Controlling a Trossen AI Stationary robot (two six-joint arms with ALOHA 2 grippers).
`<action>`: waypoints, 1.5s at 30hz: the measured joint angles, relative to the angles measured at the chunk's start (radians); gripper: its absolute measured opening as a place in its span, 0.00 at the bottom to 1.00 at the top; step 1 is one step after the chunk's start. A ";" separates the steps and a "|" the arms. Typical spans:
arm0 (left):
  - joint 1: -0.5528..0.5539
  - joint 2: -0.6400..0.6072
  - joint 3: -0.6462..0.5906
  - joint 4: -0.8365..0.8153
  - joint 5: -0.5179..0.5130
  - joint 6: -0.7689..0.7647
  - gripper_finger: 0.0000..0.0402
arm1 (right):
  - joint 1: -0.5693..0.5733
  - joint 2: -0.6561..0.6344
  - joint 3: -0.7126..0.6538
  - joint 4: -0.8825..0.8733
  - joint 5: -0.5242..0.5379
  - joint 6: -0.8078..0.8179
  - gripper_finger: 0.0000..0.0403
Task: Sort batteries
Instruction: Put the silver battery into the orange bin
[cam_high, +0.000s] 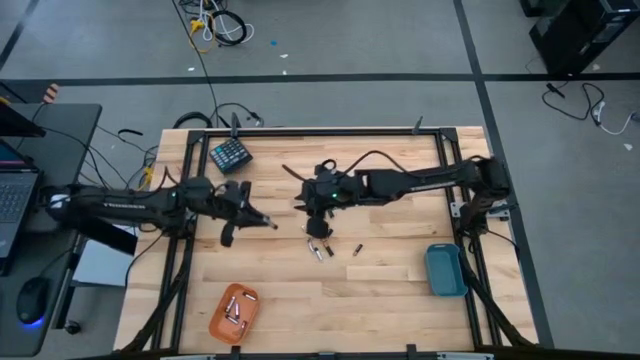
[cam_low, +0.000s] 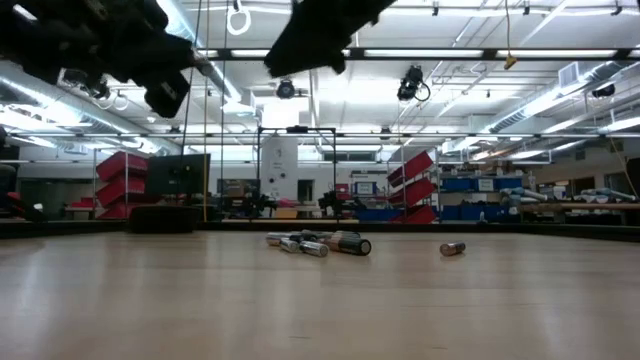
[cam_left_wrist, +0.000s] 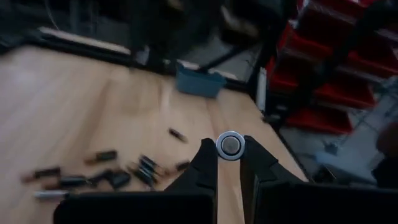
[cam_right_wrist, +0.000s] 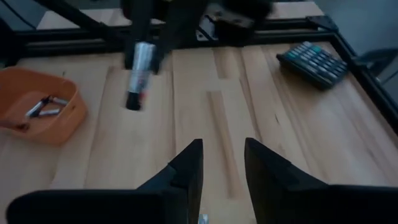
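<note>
Left gripper (cam_left_wrist: 229, 163) is clamped on one battery (cam_left_wrist: 230, 145), lifted above the wooden table (cam_high: 390, 300). Carry it level to the orange tray (cam_high: 235, 312) at the near left, which already holds a few cells, and release low. Your right gripper (cam_right_wrist: 221, 163) hangs parted and empty over the loose batteries (cam_high: 320, 249) at mid-table.

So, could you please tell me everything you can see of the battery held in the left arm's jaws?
The battery is a small cylinder, silvery over most of its length with a dark end, metallic-looking. The left gripper is shut on it, the jaws pinching its sides. In the left wrist view it points end-on, showing a round pale face with a darker centre. It is lifted off the wooden table, touching only the jaws, left of the loose batteries mid-table.
</note>
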 joint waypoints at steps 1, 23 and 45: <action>-0.037 0.000 0.009 -0.031 -0.034 -0.005 0.04 | 0.001 -0.017 0.000 -0.028 0.000 0.000 0.26; -0.892 0.504 0.622 -0.972 -0.659 -0.515 0.03 | 0.038 -0.065 -0.194 -0.046 0.008 0.109 0.25; -1.052 0.687 0.637 -0.998 -0.567 -0.939 0.25 | 0.048 -0.064 -0.245 0.109 -0.018 0.125 0.25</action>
